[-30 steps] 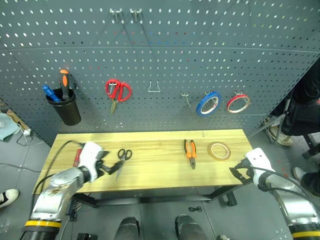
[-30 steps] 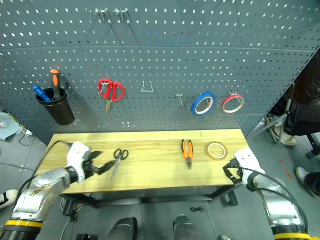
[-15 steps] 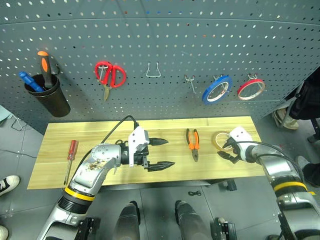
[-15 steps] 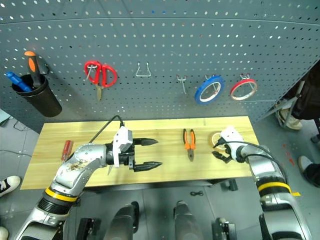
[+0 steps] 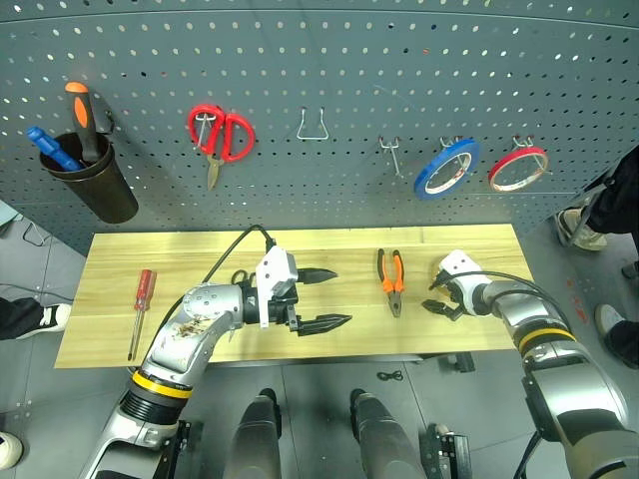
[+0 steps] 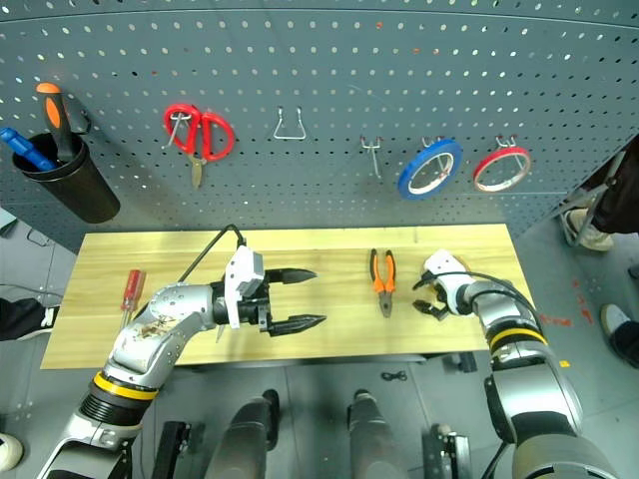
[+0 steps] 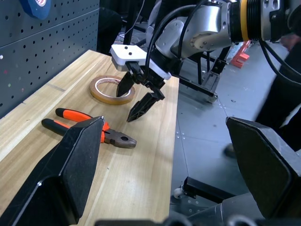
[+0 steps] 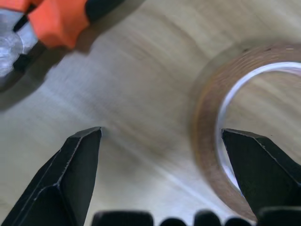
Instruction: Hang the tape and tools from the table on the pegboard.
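Your right gripper (image 5: 443,296) straddles the near rim of the flat tan-yellow tape ring (image 7: 111,89), one black finger (image 7: 126,84) over its hole, the other outside. The orange-and-black pliers (image 5: 390,280) lie just beside, narrowing that side. Your left gripper (image 5: 324,297), fingers spread wide, hangs over the middle of the yellow plank table (image 5: 190,256). On the grey pegboard (image 5: 339,60), two bare metal hooks (image 5: 313,124) sit between the red scissors (image 5: 220,135) and blue roll (image 5: 445,169).
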Controlling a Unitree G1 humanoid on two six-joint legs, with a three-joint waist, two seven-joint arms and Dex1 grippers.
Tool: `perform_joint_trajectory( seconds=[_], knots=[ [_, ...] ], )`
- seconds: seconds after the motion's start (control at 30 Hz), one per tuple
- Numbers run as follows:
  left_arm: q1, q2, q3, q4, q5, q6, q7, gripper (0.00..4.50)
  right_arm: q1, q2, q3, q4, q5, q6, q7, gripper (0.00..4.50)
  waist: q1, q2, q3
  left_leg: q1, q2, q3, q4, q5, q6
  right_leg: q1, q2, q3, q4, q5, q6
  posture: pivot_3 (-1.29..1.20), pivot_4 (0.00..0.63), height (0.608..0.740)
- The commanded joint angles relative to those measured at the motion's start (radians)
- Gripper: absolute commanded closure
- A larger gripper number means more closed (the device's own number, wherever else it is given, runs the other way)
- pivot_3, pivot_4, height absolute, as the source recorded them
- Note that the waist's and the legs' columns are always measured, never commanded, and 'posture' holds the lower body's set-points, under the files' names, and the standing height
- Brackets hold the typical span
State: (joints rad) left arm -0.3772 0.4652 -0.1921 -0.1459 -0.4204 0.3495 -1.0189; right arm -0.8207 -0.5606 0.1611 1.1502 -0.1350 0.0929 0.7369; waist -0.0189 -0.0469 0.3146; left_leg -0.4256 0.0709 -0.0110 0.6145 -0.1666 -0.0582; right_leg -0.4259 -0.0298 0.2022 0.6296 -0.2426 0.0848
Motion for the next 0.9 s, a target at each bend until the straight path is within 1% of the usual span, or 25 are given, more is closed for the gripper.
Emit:
perform_joint_trajectory(
  seconds=[0.03, 0.1, 0.13, 0.17, 0.2, 0.3, 0.33, 0.4, 0.5, 0.53, 0.57, 0.63, 0.67, 0.7, 0.77, 0.83, 0.9],
  knots=[
    [0.026, 0.002, 0.012, -0.067, -0.015, 0.006, 0.009, 0.00, -0.014, -0.008, -0.017, 0.050, -0.012, -0.024, -0.022, 1.44, 0.001, 0.000, 0.000, 0.000, 0.000, 0.000, 0.000, 0.000, 0.000, 0.000, 0.000, 0.000, 0.000, 0.000, 0.000, 0.13, 0.360, 0.739],
    [0.041, 0.000, 0.011, -0.087, -0.020, 0.015, 0.017, 0.00, -0.019, -0.007, -0.022, 0.067, -0.012, -0.022, -0.022, 2.10, 0.001, 0.000, 0.000, 0.000, 0.000, 0.000, 0.000, 0.000, 0.000, 0.000, 0.000, 0.000, 0.000, 0.000, 0.000, 0.14, 0.359, 0.739],
    [0.046, -0.001, 0.010, -0.094, -0.020, 0.017, 0.021, 0.00, -0.020, -0.009, -0.020, 0.071, -0.017, -0.028, -0.020, 2.56, 0.002, 0.000, 0.000, 0.000, 0.000, -0.001, 0.000, 0.000, 0.000, 0.000, 0.000, 0.000, 0.000, 0.000, 0.000, 0.14, 0.359, 0.739],
    [0.049, -0.001, 0.011, -0.098, -0.021, 0.019, 0.023, 0.00, -0.020, -0.009, -0.017, 0.074, -0.022, -0.036, -0.017, 2.79, 0.003, 0.000, 0.000, 0.000, 0.000, -0.001, 0.000, 0.000, 0.000, 0.000, 0.000, -0.001, 0.000, 0.000, 0.000, 0.14, 0.359, 0.739],
    [0.052, -0.001, 0.010, -0.100, -0.020, 0.019, 0.024, 0.00, -0.019, -0.011, -0.015, 0.076, -0.027, -0.044, -0.014, 3.19, 0.003, 0.000, 0.000, 0.000, 0.000, -0.001, 0.000, 0.000, 0.000, 0.000, 0.000, -0.001, 0.000, 0.000, 0.000, 0.14, 0.357, 0.739],
    [0.058, -0.002, 0.008, -0.100, -0.015, 0.017, 0.027, 0.00, -0.006, -0.019, 0.001, 0.074, -0.052, -0.092, -0.018, 4.15, 0.003, 0.000, 0.000, 0.000, 0.000, -0.001, 0.000, 0.000, 0.000, 0.000, 0.000, -0.001, 0.000, 0.000, 0.000, 0.14, 0.352, 0.739],
    [0.057, -0.005, 0.010, -0.102, -0.018, 0.020, 0.031, 0.00, 0.003, -0.025, 0.010, 0.065, -0.065, -0.121, -0.015, 4.26, 0.003, 0.000, 0.000, 0.000, 0.000, -0.002, 0.000, 0.000, 0.000, 0.000, 0.000, -0.001, 0.000, 0.000, 0.000, 0.14, 0.346, 0.739],
    [0.053, -0.013, 0.016, -0.104, -0.026, 0.026, 0.040, 0.00, 0.026, -0.037, 0.018, 0.034, -0.075, -0.169, -0.001, 4.26, 0.004, 0.000, 0.000, 0.000, 0.000, -0.002, 0.000, 0.000, 0.000, 0.000, 0.000, -0.001, 0.000, 0.000, 0.001, 0.15, 0.343, 0.739],
    [0.045, -0.023, 0.035, -0.101, -0.044, 0.039, 0.057, 0.00, 0.088, -0.080, 0.026, -0.118, -0.084, -0.256, 0.007, 4.26, 0.006, 0.000, 0.000, -0.001, 0.000, -0.002, 0.000, 0.000, 0.000, 0.000, 0.000, -0.002, 0.000, 0.000, 0.001, 0.15, 0.330, 0.739],
    [0.037, -0.028, 0.053, -0.099, -0.062, 0.059, 0.069, 0.00, 0.128, -0.096, 0.010, -0.227, -0.075, -0.259, -0.004, 4.26, 0.007, 0.000, 0.000, -0.001, 0.000, -0.003, 0.000, 0.000, 0.000, 0.000, 0.000, -0.002, 0.000, 0.000, 0.001, 0.15, 0.330, 0.739],
    [0.021, -0.033, 0.083, -0.100, -0.100, 0.101, 0.084, 0.00, 0.204, -0.123, -0.016, -0.422, -0.064, -0.259, -0.009, 4.26, 0.007, 0.000, 0.001, -0.001, -0.001, -0.003, 0.000, 0.000, 0.000, 0.000, 0.000, -0.002, 0.000, 0.000, 0.001, 0.15, 0.330, 0.739],
    [0.001, -0.039, 0.120, -0.104, -0.151, 0.157, 0.105, 0.00, 0.321, -0.160, -0.058, -0.705, -0.053, -0.235, -0.026, 4.26, 0.006, 0.002, 0.002, -0.004, -0.001, -0.005, 0.000, 0.000, -0.001, -0.001, 0.000, -0.004, 0.001, -0.001, 0.001, 0.14, 0.320, 0.739],
    [-0.005, -0.038, 0.132, -0.107, -0.170, 0.179, 0.110, 0.00, 0.368, -0.167, -0.080, -0.814, -0.048, -0.206, -0.038, 4.26, 0.006, 0.003, 0.002, -0.005, -0.001, -0.008, 0.001, 0.001, -0.001, -0.002, 0.000, -0.006, 0.001, -0.003, 0.004, 0.14, 0.320, 0.739],
    [-0.014, -0.037, 0.152, -0.108, -0.196, 0.207, 0.120, 0.00, 0.414, -0.172, -0.107, -0.928, -0.056, -0.179, -0.061, 4.26, 0.006, 0.003, 0.002, -0.006, -0.001, -0.009, 0.001, 0.001, -0.002, -0.002, 0.000, -0.006, 0.002, -0.004, 0.007, 0.13, 0.308, 0.739],
    [-0.045, -0.032, 0.221, -0.112, -0.292, 0.301, 0.153, 0.00, 0.503, -0.184, -0.161, -1.168, -0.104, -0.159, -0.116, 4.26, 0.007, 0.004, 0.001, -0.006, -0.001, -0.012, 0.001, 0.001, -0.002, -0.002, 0.000, -0.009, 0.002, -0.005, 0.008, 0.12, 0.299, 0.739],
    [-0.077, -0.023, 0.300, -0.117, -0.405, 0.396, 0.197, 0.00, 0.558, -0.187, -0.193, -1.344, -0.161, -0.164, -0.164, 4.26, 0.005, 0.005, 0.001, -0.009, -0.001, -0.016, 0.001, 0.003, -0.005, -0.003, 0.000, -0.013, 0.003, -0.005, 0.007, 0.10, 0.290, 0.739],
    [-0.094, -0.016, 0.354, -0.123, -0.480, 0.456, 0.232, 0.00, 0.582, -0.186, -0.205, -1.436, -0.200, -0.175, -0.196, 4.26, 0.004, 0.005, 0.000, -0.012, -0.001, -0.019, 0.002, 0.004, -0.007, -0.004, -0.001, -0.017, 0.003, -0.005, 0.007, 0.09, 0.280, 0.739]
  ],
)
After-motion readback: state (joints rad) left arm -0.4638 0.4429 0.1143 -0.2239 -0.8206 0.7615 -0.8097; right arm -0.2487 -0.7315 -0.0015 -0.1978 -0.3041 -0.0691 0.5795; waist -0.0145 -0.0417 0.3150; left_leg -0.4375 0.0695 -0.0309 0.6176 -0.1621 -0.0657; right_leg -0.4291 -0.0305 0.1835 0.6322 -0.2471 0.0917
